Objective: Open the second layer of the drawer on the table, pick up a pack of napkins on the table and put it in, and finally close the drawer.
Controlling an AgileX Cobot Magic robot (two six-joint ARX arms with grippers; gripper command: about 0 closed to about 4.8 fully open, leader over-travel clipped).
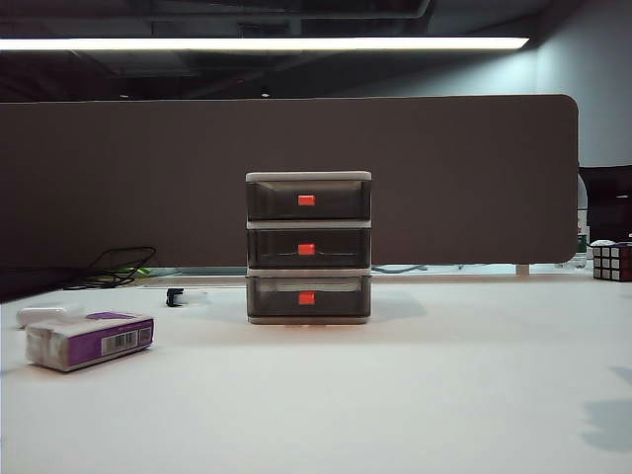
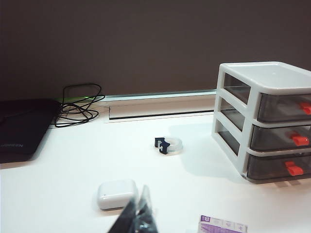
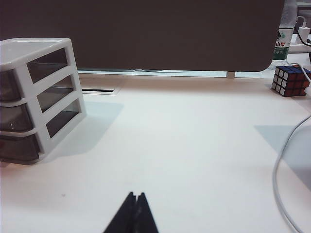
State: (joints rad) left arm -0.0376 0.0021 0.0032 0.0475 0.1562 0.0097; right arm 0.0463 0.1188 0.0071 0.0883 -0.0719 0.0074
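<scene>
**A:** How far along is it?

**B:** Nothing is done, as far as I can judge. All three tiers of the drawer [image 1: 308, 247] sit flush in the frame, so the second layer of the drawer [image 1: 308, 248] is closed, its red tab facing out. The pack of napkins [image 1: 89, 339] lies flat on the tabletop [image 1: 395, 395], untouched. Opening, loading and closing are all left.

**A:** And the jaws?

**B:** The left gripper [image 2: 138, 218] has its jaws clenched with nothing between them, tips pressed together. The right gripper [image 3: 133, 216] looks the same: clenched and empty. Neither shows in the exterior view.

**A:** Where do things lie from them?

**B:** The pack's purple corner [image 2: 222, 225] is just beside the left jaws, on the drawer side. A small white case [image 2: 116, 193] sits close ahead of them on the other side, and a little tape ring [image 2: 168, 144] farther ahead. The drawer unit [image 2: 265, 121] is well ahead, tabs turned partly toward that arm. From the right jaws the unit [image 3: 39, 97] is ahead and across, showing its side wall (no tabs visible there).

**A:** Room to move?

**B:** Plenty in front of the drawer; bare tabletop. On the right, a white cable [image 3: 286, 160] curves along the tabletop and a puzzle cube [image 3: 290, 81] stands far back.
</scene>
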